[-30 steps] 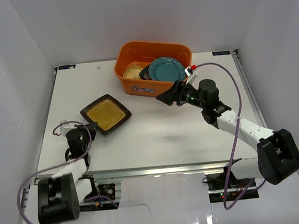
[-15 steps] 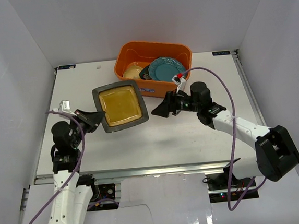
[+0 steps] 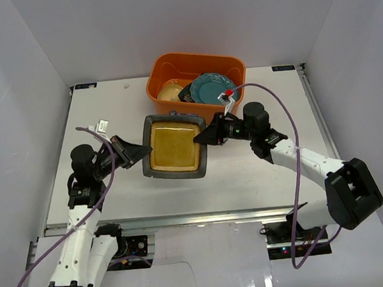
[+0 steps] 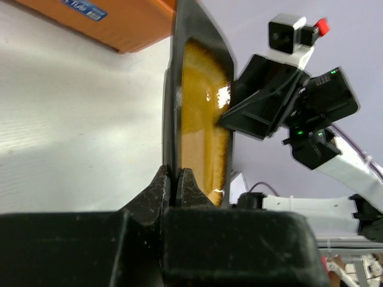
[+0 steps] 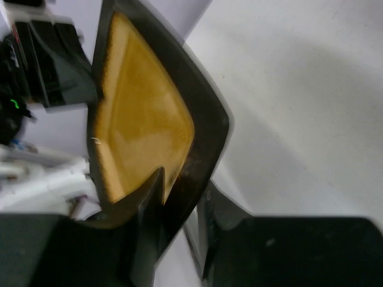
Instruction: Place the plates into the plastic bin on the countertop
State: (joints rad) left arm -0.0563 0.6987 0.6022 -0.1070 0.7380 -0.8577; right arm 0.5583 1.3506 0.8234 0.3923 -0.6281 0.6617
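The black-rimmed amber square plate (image 3: 174, 154) hangs above the countertop (image 3: 261, 177), just in front of the orange plastic bin (image 3: 190, 55). My left gripper (image 3: 144, 152) is shut on its left rim, the fingertips pinching the dark edge in the left wrist view (image 4: 175, 173). My right gripper (image 3: 203, 137) has its fingers on either side of the right rim (image 5: 182, 182), one on the amber face, one behind. A teal scalloped plate (image 3: 212, 89) leans inside the bin beside a yellow plate (image 3: 170, 91), with a dark plate partly hidden between them.
The bin stands at the back middle of the countertop, its label side (image 4: 84, 11) facing the arms. White walls close in the left, right and back. A metal rail (image 3: 204, 216) runs along the near edge.
The left arm lifted the amber plate from the left of the countertop and carried it right, to the middle. The right gripper moved left to meet it and closed on its right rim.
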